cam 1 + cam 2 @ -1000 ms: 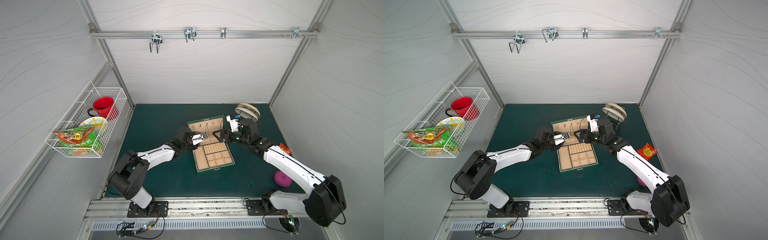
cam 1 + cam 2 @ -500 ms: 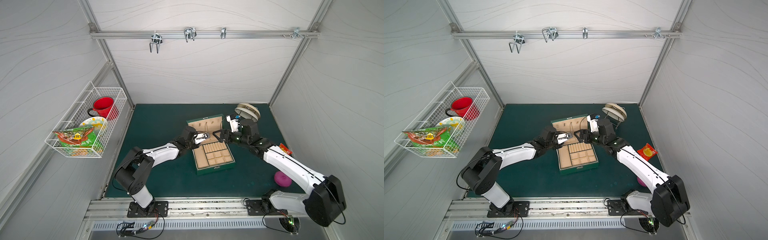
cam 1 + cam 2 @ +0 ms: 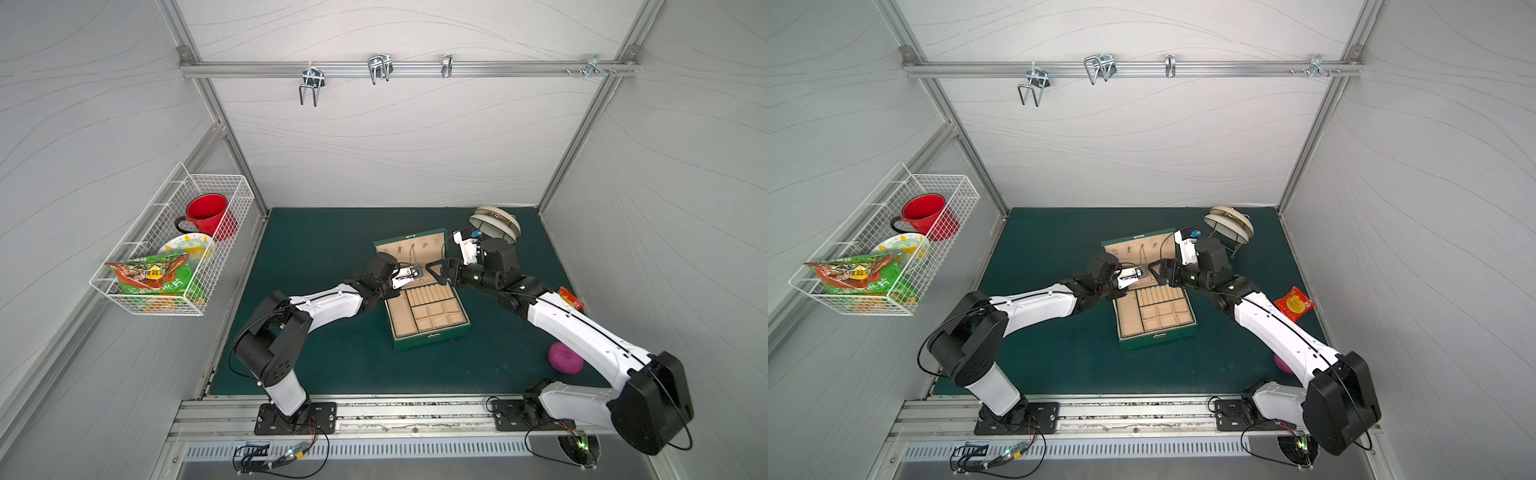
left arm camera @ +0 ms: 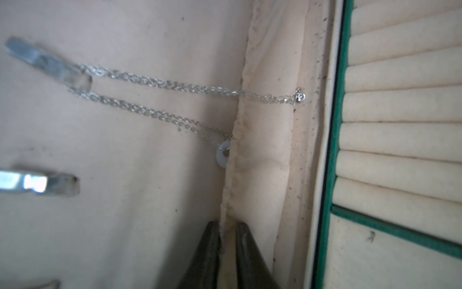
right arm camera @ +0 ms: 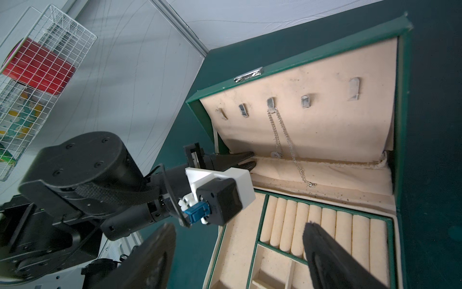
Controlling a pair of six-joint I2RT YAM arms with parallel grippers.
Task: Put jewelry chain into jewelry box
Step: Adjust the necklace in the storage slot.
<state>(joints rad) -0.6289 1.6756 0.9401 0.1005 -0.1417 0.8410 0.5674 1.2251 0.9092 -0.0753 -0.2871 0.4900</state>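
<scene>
The dark green jewelry box lies open on the mat, beige lid upright. The jewelry chain hangs from a hook inside the lid. Its round pendant rests at the lid pocket's hem, and its loose end drapes over the pocket. My left gripper is shut on that hem, to one side of the pendant. My right gripper hovers open over the ring rolls, holding nothing.
A white wire basket on the left wall holds a red mug, a plate and a snack bag. A beige round thing on a wire stand stands behind the box. A red packet and a pink object lie right.
My left gripper has moved right to the lid's inside and its jaws have closed on the pocket's hem. The right arm has not moved.
</scene>
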